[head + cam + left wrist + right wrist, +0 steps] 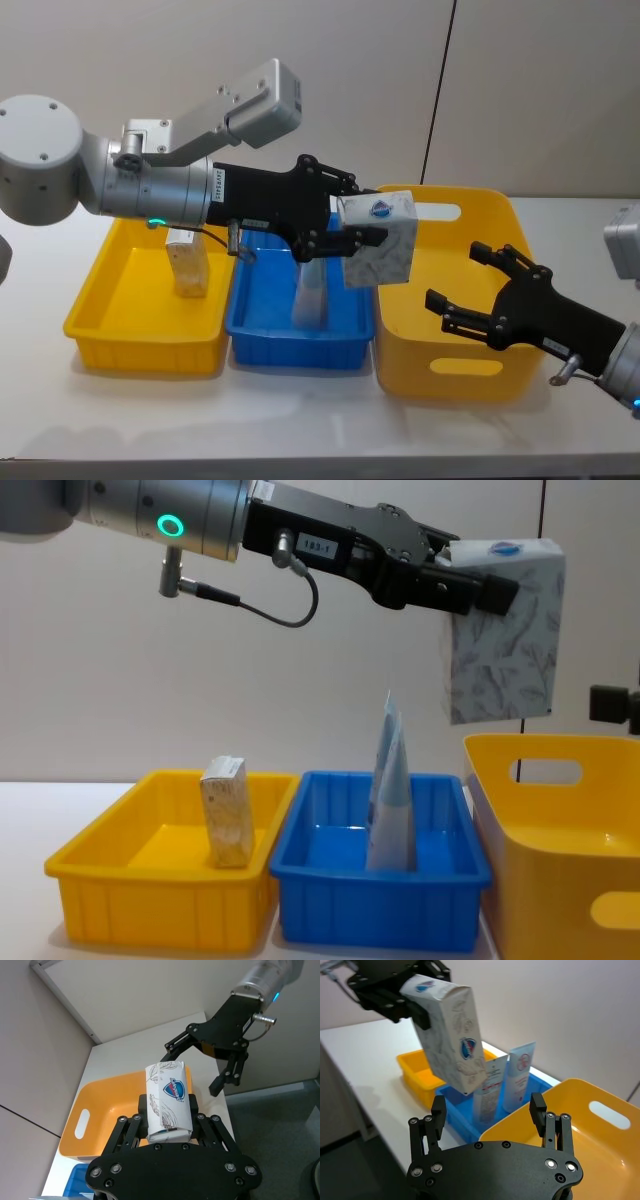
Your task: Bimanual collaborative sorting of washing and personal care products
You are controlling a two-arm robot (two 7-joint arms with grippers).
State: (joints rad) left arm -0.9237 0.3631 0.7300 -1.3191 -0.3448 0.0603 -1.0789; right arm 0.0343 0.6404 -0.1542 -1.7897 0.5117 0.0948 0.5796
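Left hand (pixel 357 212) grips Safeguard-logo pack (pixel 385 248); arm label (pixel 317 547) 183-1.

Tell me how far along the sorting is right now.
Done: the beige box stands in the small yellow tray, and two tubes stand in the blue tray. In hand: the left pincer is shut on the white patterned pack, held aloft near the large yellow bin. The right pincer hovers open above that bin. Left: the pack has yet to be set down.
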